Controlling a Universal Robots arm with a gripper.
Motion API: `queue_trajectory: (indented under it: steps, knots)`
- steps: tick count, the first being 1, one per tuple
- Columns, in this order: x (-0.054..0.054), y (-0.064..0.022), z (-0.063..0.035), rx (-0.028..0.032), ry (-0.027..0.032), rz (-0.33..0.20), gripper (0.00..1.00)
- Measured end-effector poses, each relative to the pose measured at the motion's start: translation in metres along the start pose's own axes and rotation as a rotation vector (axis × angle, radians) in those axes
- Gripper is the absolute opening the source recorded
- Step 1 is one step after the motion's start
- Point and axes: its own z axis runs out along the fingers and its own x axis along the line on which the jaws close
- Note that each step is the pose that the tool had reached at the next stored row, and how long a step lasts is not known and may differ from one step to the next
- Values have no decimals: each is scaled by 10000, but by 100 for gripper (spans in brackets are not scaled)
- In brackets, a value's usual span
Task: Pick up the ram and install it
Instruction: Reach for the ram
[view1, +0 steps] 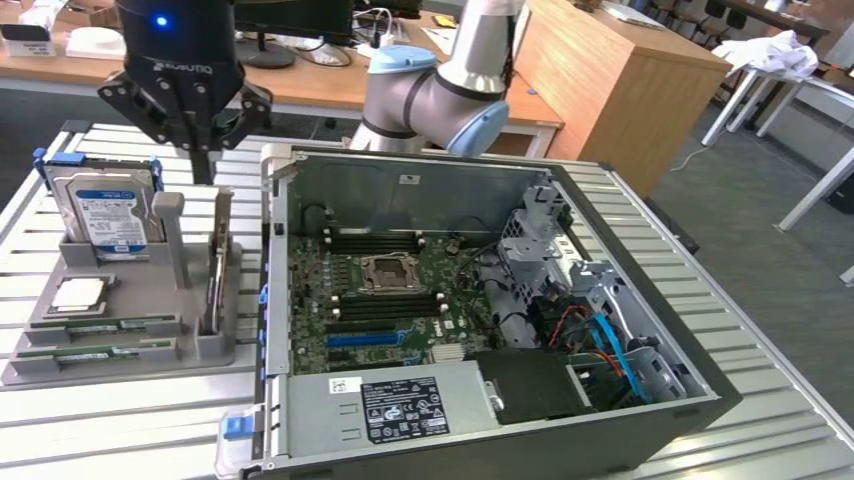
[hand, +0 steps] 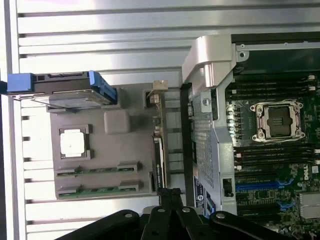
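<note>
We see the gripper (view1: 200, 172) (hand: 170, 194) closed and empty above the gray fixture (view1: 134, 290) (hand: 117, 150). Two RAM sticks (view1: 104, 324) (hand: 97, 170) lie flat at its near end, long axes running between the exterior view's left and right.

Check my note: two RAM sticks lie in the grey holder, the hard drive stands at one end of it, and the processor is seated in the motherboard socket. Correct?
No. The wrist view shows the motherboard socket empty; the processor lies in the grey holder, between the hard drive and the two RAM sticks. The rest is right.
</note>
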Motion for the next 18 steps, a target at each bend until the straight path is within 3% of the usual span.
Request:
queue_trajectory:
  steps: [18]
  knots:
    - [430, -33, -7, 1, 0, -1, 10]
